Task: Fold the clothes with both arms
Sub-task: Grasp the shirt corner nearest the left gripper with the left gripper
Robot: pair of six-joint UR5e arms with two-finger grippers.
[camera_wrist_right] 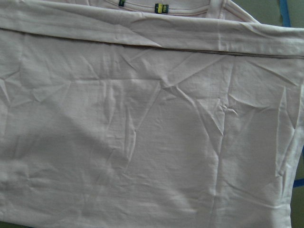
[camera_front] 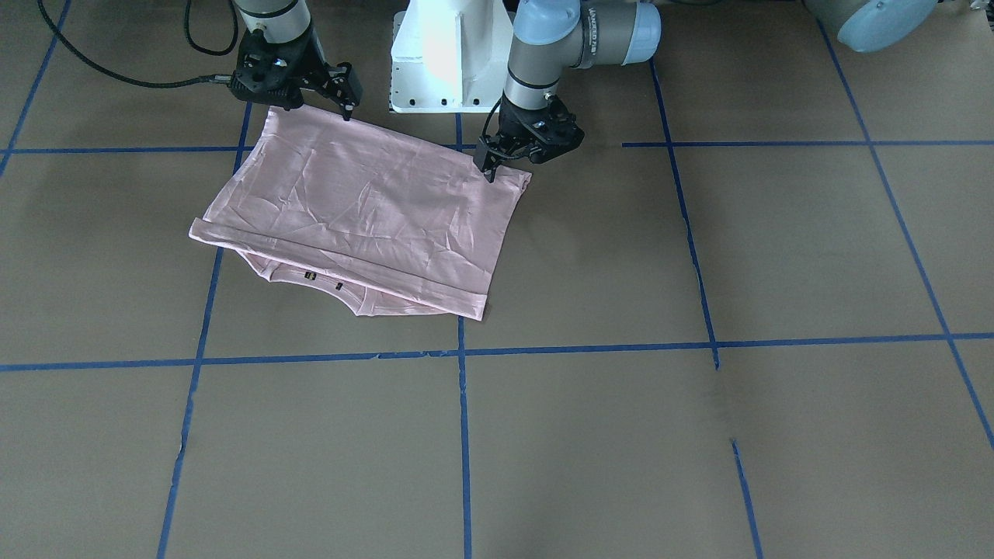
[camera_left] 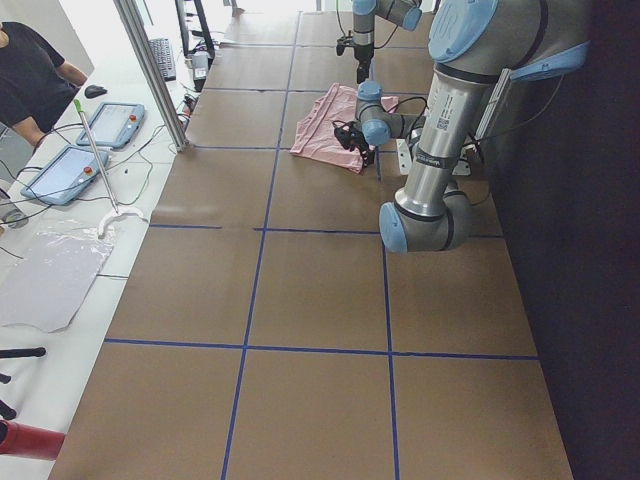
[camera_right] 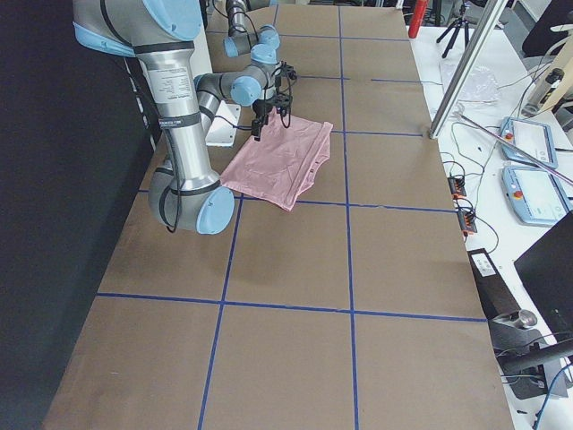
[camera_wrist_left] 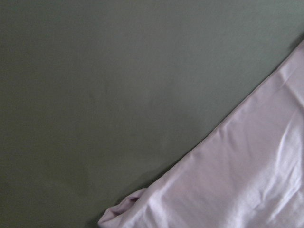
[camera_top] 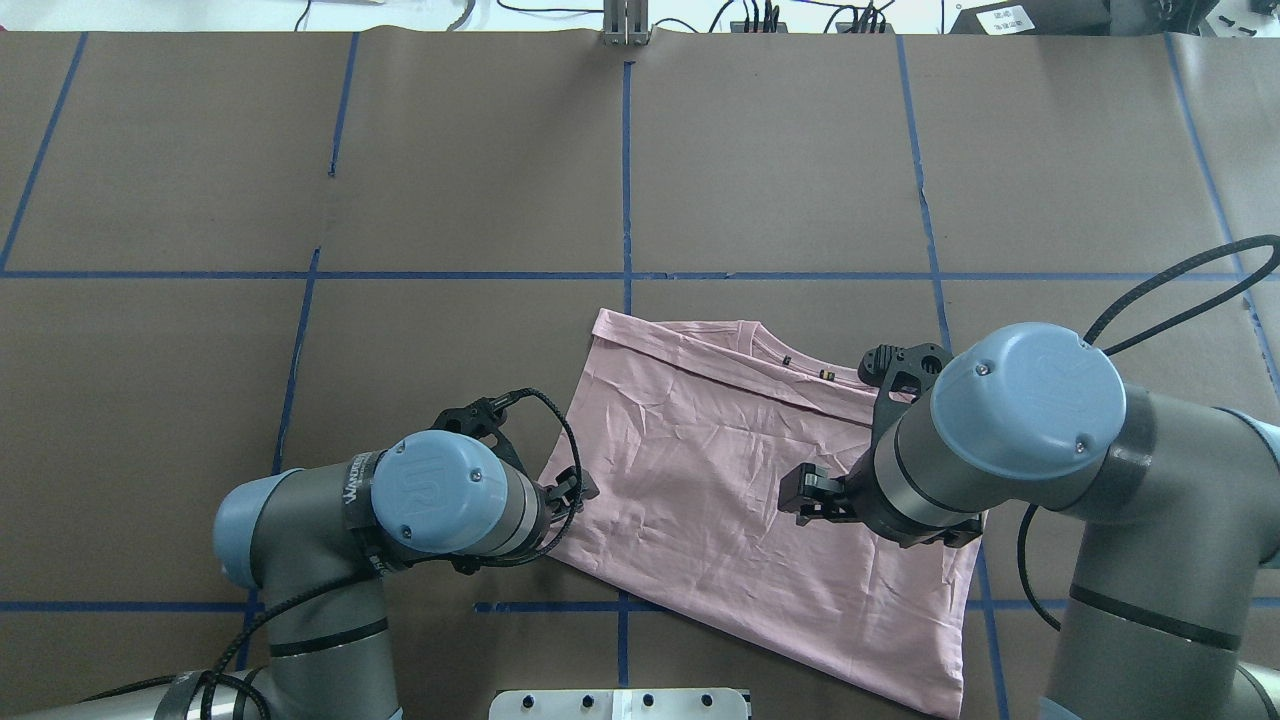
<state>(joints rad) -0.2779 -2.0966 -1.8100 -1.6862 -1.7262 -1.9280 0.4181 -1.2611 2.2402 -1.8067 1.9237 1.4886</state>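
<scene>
The clothes are one pale pink T-shirt (camera_front: 365,210) (camera_top: 720,480), folded in half with its plain wrinkled back up. It lies flat on the brown table in front of the robot's base, with hem and collar (camera_wrist_right: 161,7) on the far side from the robot. My left gripper (camera_front: 491,171) (camera_top: 572,488) is at the shirt's corner on the robot's side. The left wrist view shows that corner (camera_wrist_left: 237,180) lying on the table. My right gripper (camera_front: 347,109) (camera_top: 805,497) hangs over the middle of the shirt. Both grippers are open.
The white pedestal base (camera_front: 443,54) stands just behind the shirt. Blue tape lines (camera_front: 464,435) divide the brown table (camera_front: 699,450) into squares. A black cable (camera_front: 116,78) trails beside the right arm. A person (camera_left: 30,70) and control tablets (camera_left: 110,125) are beyond the table's far edge.
</scene>
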